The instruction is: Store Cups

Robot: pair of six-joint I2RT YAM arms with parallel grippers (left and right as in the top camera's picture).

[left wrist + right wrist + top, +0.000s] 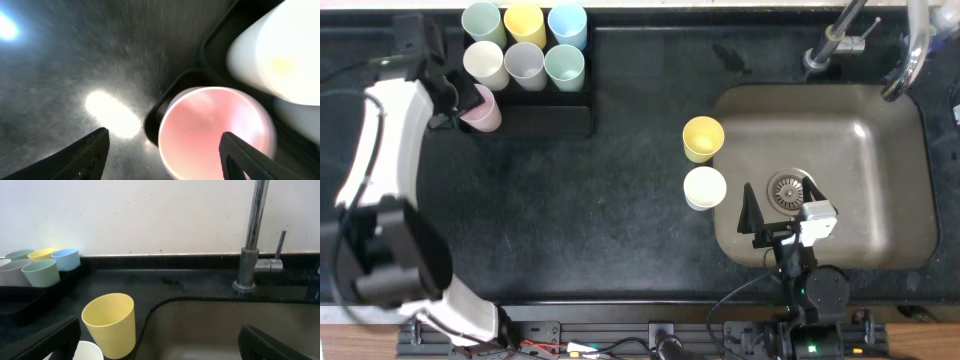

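Two cups waiting: the yellow cup (702,138) and the cream cup (704,187) are standing upright on the counter, just beside my right claw (778,195), toward my left arm.
Step in hand: I am judging this to be the setting-down of the pink cup (215,132) in the tray (555,122), under my left claw (164,134), with six cups already racked just beyond it.
Left claw: I am spreading it wide, one finger outside the pink cup and one over its mouth. One is standing well clear, the other is lying close to the rim, and I cannot tell whether it is touching.
Pink cup: it is sitting upright in a dark corner pocket of the tray, its mouth facing up at my left claw.
Right claw: I am holding it wide open over the sink (880,130), gripping nothing.
Next move: I am expecting to lift the left claw straight clear without nudging the rim. After that, the yellow cup is calling for a wide, level approach around its wall.
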